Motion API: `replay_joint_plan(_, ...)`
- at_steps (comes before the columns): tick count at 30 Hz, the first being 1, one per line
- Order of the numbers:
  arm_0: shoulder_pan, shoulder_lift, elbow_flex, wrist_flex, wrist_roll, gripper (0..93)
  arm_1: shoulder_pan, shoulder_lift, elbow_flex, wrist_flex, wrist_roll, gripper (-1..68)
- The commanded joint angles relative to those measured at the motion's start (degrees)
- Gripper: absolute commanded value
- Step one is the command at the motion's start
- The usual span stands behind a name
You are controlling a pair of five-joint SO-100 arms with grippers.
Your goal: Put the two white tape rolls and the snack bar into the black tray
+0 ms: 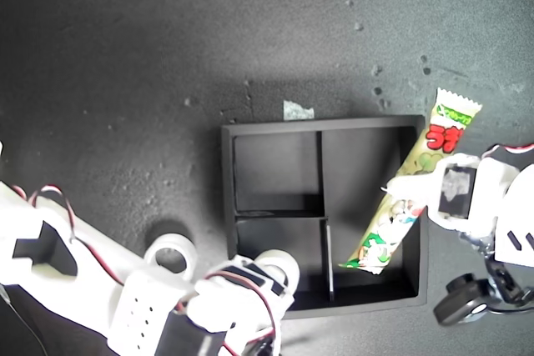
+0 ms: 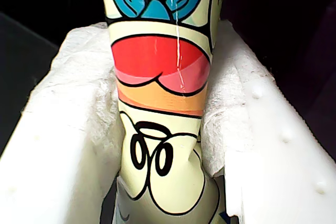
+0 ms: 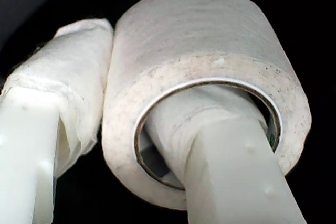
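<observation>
Placement is in hand on both sides. My first gripper [image 1: 417, 198], jaws closed on the snack bar [image 1: 413, 181], holds it slanted over the black tray [image 1: 227, 181] by the exterior view's right; it needs lowering into the long compartment. My second gripper [image 1: 271, 277] pinches one white tape roll [image 3: 210, 93], one finger through its hole, at the tray's near edge. The other tape roll [image 1: 171, 253] lies outside, toward the exterior view's left.

snack bar [image 2: 160, 77]: glossy printed film | tape roll [image 3: 205, 77]: matt, papery | black tray [image 1: 229, 189]: smooth plastic
</observation>
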Motion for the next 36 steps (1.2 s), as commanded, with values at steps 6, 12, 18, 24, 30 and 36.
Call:
replay_joint_plan(6,1.67,1.32,-2.72,-1.05,0.62,19.5,-1.23,0.09,-0.18,-0.97,0.88,-0.2)
replay_joint_plan(12,2.11,4.13,-2.72,1.05,1.05,21.6,-2.02,-0.79,-0.35,-0.97,1.58,-0.2)
replay_joint_plan(18,-2.46,19.42,3.96,5.89,3.87,17.7,-3.78,-6.24,-4.75,0.18,2.29,-0.2)
replay_joint_plan(24,-13.71,46.58,32.34,5.80,5.98,14.9,-5.45,-11.95,-11.25,2.29,2.90,-0.2)
replay_joint_plan(30,-23.91,71.46,73.56,5.62,-1.05,13.0,-6.42,-12.22,-12.04,3.08,3.08,11.1)
replay_joint_plan(36,-12.92,82.00,93.52,-2.02,-15.21,13.5,-7.65,-12.30,-15.12,9.93,2.11,31.0)
